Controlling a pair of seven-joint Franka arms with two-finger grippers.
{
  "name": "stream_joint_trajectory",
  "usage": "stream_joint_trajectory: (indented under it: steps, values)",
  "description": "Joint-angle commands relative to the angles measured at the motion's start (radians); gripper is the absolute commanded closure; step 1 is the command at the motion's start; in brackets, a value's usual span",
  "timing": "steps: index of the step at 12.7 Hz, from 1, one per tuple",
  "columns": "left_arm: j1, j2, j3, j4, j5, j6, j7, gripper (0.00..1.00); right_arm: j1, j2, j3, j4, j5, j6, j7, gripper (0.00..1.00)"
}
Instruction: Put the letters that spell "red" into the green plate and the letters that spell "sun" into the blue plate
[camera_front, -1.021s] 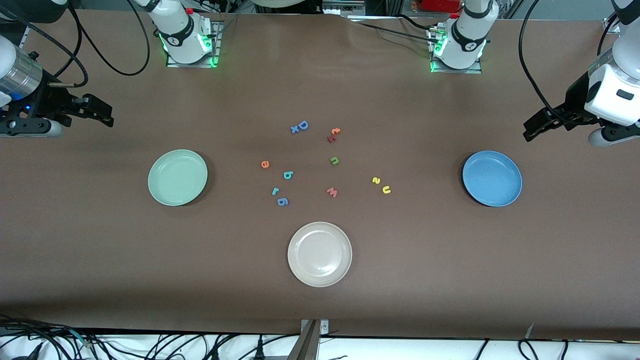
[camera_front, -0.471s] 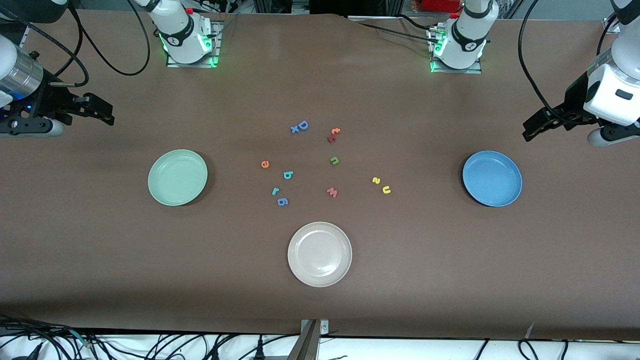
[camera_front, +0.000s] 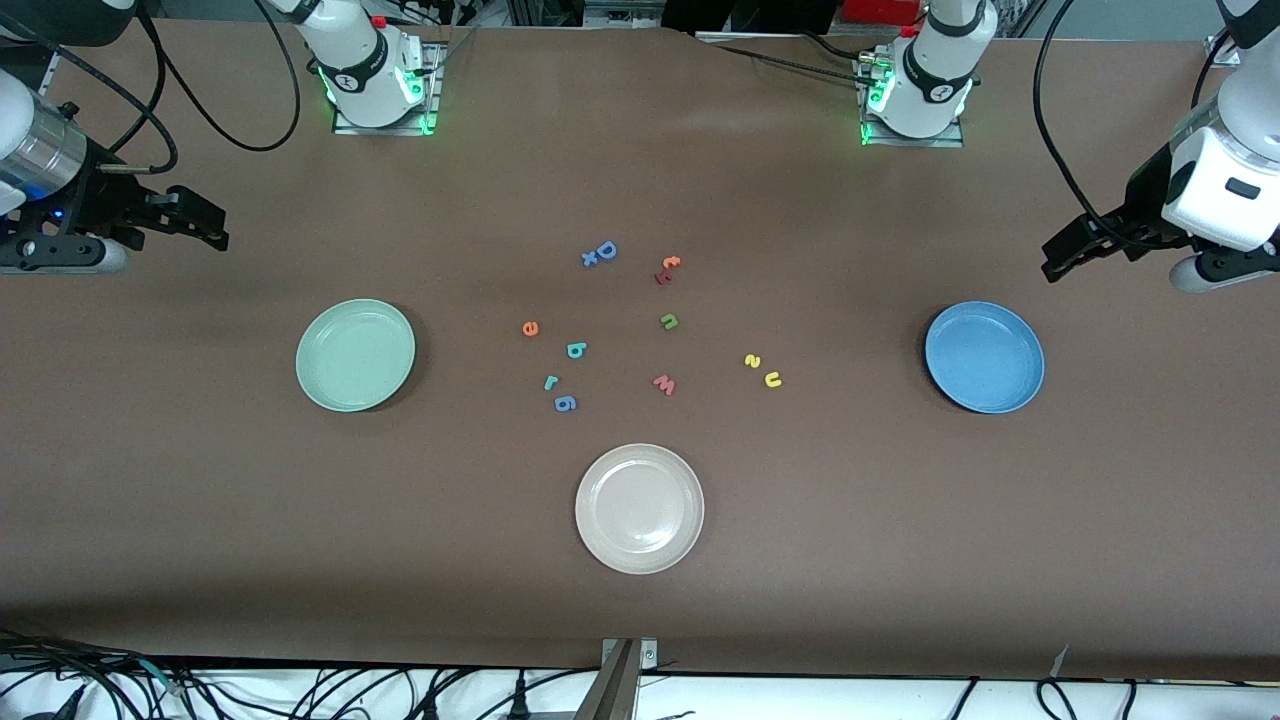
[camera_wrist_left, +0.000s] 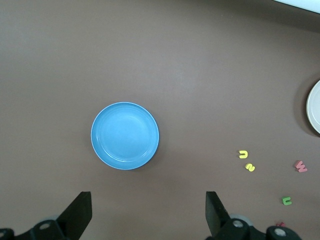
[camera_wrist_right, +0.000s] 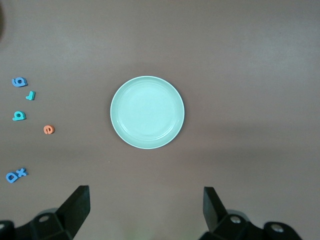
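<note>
Nothing is sorted yet: I have the left gripper (camera_front: 1062, 262) and right gripper (camera_front: 205, 228) both spread wide and empty above the table ends, all three plates bare, so next I reach for the tiny orange foam "e" (camera_front: 530, 328) lying between the round mint-green plate (camera_front: 355, 355) and the round blue plate (camera_front: 984, 357).

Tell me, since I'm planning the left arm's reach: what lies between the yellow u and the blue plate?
Nothing: bare brown table separates the yellow u from the blue plate, as the front view and left wrist view show.
</note>
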Motion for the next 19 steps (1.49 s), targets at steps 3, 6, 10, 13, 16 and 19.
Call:
stream_joint_trajectory:
  steps: [3, 6, 10, 13, 16, 19]
  values:
    - [0.004, 0.003, -0.001, 0.024, -0.015, -0.018, -0.004, 0.00, -0.008, 0.006, 0.007, 0.024, -0.004, -0.023, -0.013, 0.00]
    - [0.004, 0.003, -0.005, 0.024, -0.016, -0.018, -0.006, 0.00, -0.010, 0.006, 0.003, 0.024, -0.002, -0.023, -0.013, 0.00]
    - [0.004, 0.003, -0.005, 0.024, -0.016, -0.018, -0.006, 0.00, -0.007, 0.009, 0.004, 0.024, -0.013, -0.027, -0.006, 0.00]
    - [0.004, 0.003, -0.002, 0.024, -0.016, -0.018, -0.006, 0.00, -0.004, 0.038, 0.006, 0.019, -0.004, -0.047, 0.004, 0.00]
    - [0.004, 0.003, 0.001, 0.024, -0.015, -0.019, -0.004, 0.00, 0.039, 0.090, 0.012, 0.015, 0.004, -0.063, 0.010, 0.00]
    - [0.004, 0.003, 0.001, 0.024, -0.016, -0.018, -0.006, 0.00, 0.101, 0.188, 0.012, 0.018, 0.045, -0.018, 0.011, 0.00]
